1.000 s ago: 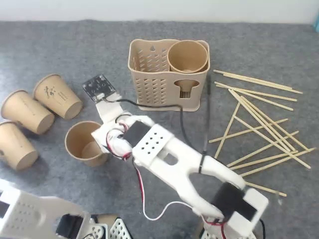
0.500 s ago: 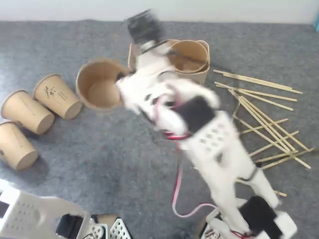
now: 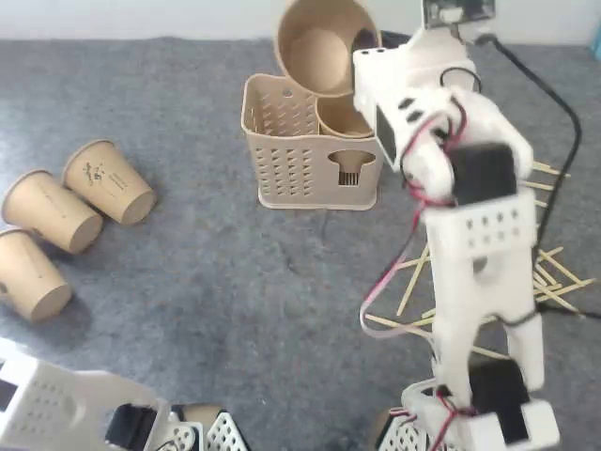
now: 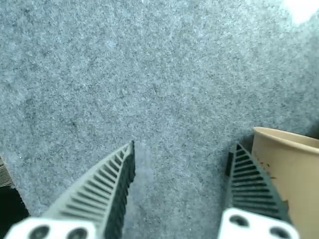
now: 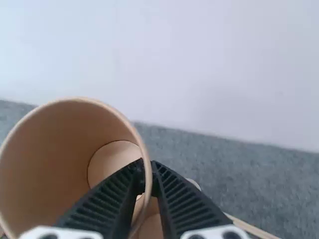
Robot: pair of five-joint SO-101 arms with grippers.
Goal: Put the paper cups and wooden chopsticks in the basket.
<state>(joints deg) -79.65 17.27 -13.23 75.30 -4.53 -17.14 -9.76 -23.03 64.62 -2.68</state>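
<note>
Just below your right hand (image 5: 147, 168) sits the basket (image 3: 299, 155); that hand pinches the rim of a paper cup (image 3: 317, 45), tipped well off upright, seemingly above the stowed cup (image 3: 338, 116). Your left hand (image 4: 184, 147) gapes wide.

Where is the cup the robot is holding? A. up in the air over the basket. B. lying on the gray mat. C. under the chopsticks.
A: the right gripper has its fingers shut on the rim of the paper cup, which is held tilted in the air over the basket.
</note>
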